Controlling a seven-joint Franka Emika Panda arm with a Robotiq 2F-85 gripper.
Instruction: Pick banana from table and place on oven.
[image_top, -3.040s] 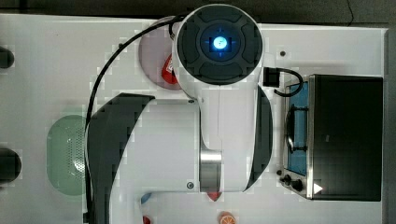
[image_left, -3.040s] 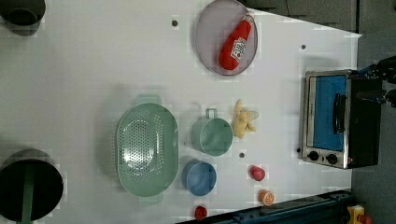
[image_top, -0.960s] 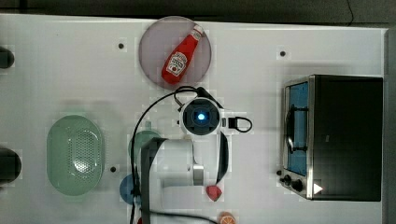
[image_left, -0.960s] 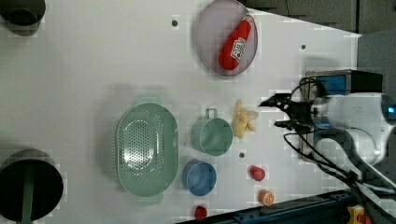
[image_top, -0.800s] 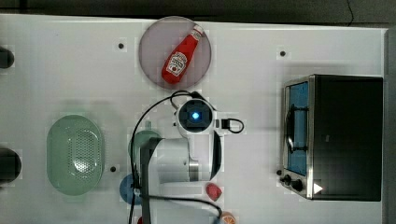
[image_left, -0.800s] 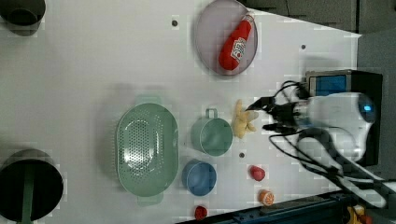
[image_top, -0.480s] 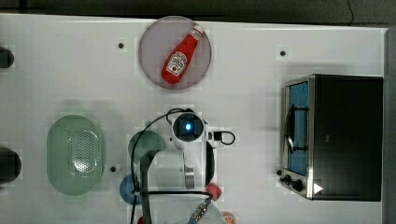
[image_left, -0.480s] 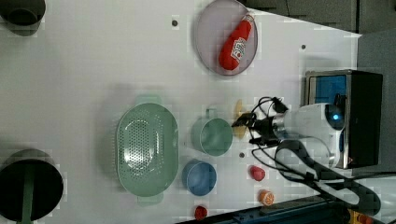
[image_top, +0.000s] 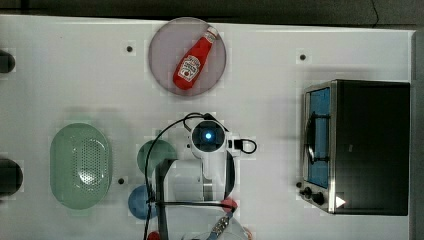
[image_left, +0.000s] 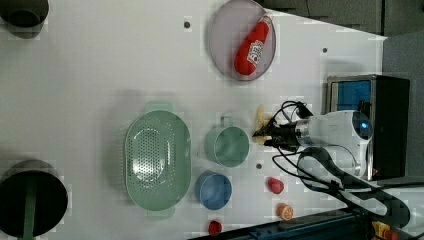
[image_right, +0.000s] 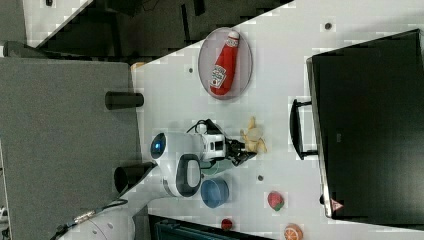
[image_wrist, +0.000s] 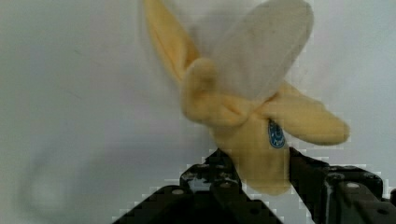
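Observation:
The banana (image_wrist: 252, 135) is pale yellow and half peeled, with its flaps spread, and it lies on the white table (image_top: 75, 75) between the green cup and the oven. My gripper (image_wrist: 256, 163) is down at the table, its black fingers pressed against both sides of the banana's body. In the left view the gripper (image_left: 265, 132) meets the banana (image_left: 260, 114) beside the cup. The right view shows the banana (image_right: 254, 136) at the fingers' end. The arm's hand (image_top: 207, 136) covers it in the top view. The oven (image_top: 370, 145) stands at the top view's right, door shut.
A red ketchup bottle (image_top: 192, 62) lies on a grey plate (image_top: 167, 45). Close to the gripper stand a green cup (image_left: 227, 146) and a blue bowl (image_left: 212, 190), and farther off a green colander (image_left: 157, 160). A red fruit (image_left: 275, 185) and an orange (image_left: 285, 211) sit near the edge.
The arm has come down over the table toward the green cup and onto the banana. Its fingers have closed in from wide open against the banana.

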